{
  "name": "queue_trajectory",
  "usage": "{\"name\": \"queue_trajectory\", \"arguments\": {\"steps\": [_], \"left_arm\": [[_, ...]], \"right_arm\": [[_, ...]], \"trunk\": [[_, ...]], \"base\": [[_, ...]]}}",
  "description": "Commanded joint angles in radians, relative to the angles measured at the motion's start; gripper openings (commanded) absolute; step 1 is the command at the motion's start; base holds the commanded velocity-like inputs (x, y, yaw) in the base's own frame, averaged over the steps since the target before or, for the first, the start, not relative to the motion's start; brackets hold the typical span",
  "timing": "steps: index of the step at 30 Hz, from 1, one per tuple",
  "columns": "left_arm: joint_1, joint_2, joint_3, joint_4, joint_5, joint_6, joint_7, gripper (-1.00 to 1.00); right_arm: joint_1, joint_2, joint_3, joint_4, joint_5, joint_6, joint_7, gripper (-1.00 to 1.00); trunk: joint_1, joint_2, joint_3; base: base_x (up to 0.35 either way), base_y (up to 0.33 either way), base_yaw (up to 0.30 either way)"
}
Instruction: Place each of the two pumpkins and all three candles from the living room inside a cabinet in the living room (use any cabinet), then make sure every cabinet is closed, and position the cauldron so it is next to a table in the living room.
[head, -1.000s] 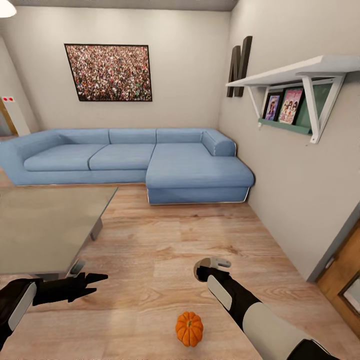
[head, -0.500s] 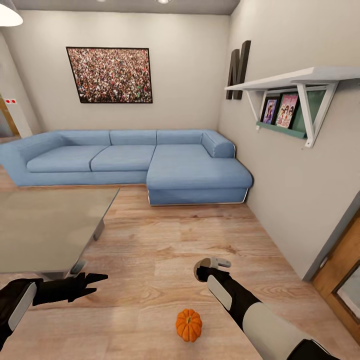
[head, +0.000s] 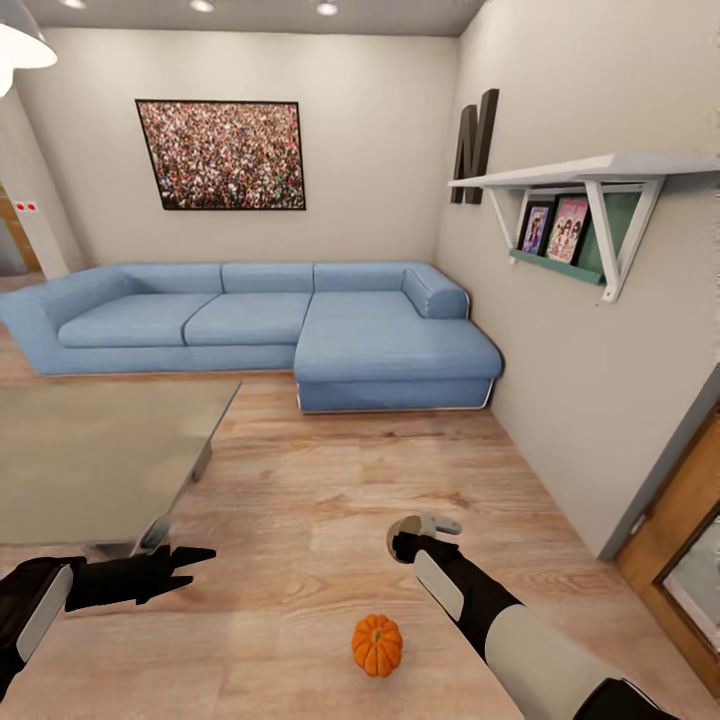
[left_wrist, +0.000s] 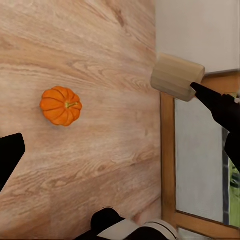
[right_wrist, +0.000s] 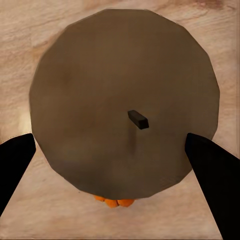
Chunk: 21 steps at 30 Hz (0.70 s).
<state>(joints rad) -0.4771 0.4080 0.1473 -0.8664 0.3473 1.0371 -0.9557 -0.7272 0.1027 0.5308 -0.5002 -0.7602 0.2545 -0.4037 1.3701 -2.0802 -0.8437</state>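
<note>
Head view is showing a pumpkin (head: 377, 645) sitting on the wooden floor (head: 330, 480) at the bottom centre of the frame, stem up, apart from both arms. Just above and to the right of it, the right gripper (head: 425, 532) is clamping a candle (head: 432, 521), a pale stub at its tip. In the right wrist view the candle's flat top (right_wrist: 125, 105) with its short dark wick is lying between the two black fingers (right_wrist: 210, 175), and a sliver of orange is peeking out beneath it. At lower left, the left gripper (head: 200, 565) is hanging open over the floor and holding nothing. Its wrist view is looking across at the pumpkin (left_wrist: 61, 105) and the candle (left_wrist: 176, 76). Above that arm, at middle left, the grey glossy table (head: 90, 450) is standing. Farther back, a blue corner sofa (head: 300, 320) is running along the far wall under a framed picture (head: 220, 155). A white shelf (head: 590, 170) is hanging at upper right.
</note>
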Motion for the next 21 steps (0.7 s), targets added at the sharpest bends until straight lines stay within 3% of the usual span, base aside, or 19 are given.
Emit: {"name": "queue_trajectory", "arguments": {"steps": [1,8,21], "left_arm": [[0.000,0.000,0.000,0.000,0.000,0.000,0.000,1.00],[0.000,0.000,0.000,0.000,-0.001,0.000,0.000,1.00],[0.000,0.000,0.000,0.000,-0.001,0.000,0.000,1.00]], "right_arm": [[0.000,0.000,0.000,0.000,-0.001,0.000,0.000,-1.00],[0.000,0.000,0.000,0.000,0.001,0.001,0.000,-1.00],[-0.001,0.000,0.000,0.000,0.001,0.004,-0.001,-1.00]], "trunk": [[-0.004,0.007,0.003],[-0.031,0.056,0.025],[-0.081,0.147,0.066]], "base": [[-0.294,0.000,0.000],[-0.286,0.000,0.047],[-0.089,0.008,0.260]]}}
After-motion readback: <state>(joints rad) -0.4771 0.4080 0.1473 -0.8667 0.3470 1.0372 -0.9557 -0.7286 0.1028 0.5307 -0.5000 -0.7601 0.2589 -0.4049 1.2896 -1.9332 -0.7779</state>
